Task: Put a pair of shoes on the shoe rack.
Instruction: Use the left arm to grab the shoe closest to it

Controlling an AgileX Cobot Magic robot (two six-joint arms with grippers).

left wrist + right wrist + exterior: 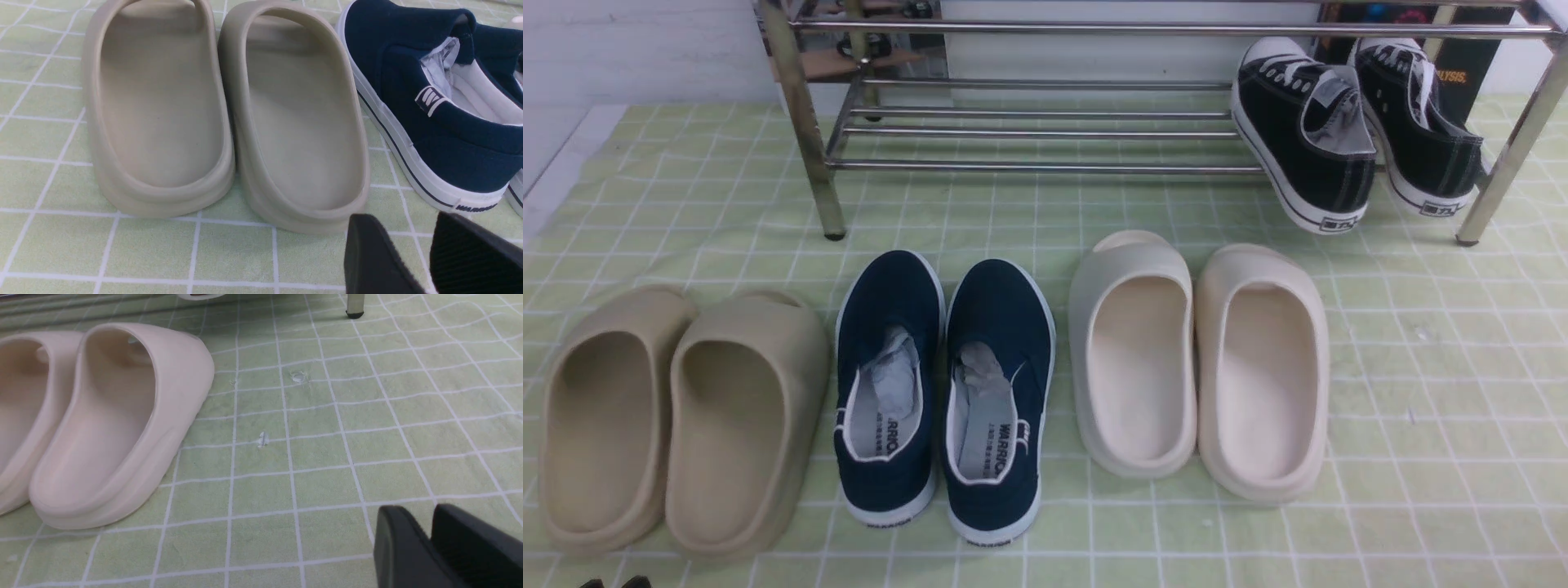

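just beyond left fingers [376, 257], navy shoes [408, 81]

Navy slip-ons [1001, 318] before chrome rack [1045, 167]

Front overview — wrist views low, close

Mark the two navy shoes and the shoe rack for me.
left navy shoe [890, 298], front view, toe upper
right navy shoe [1001, 314], front view, toe upper
shoe rack [1029, 167], front view, lowest front bar
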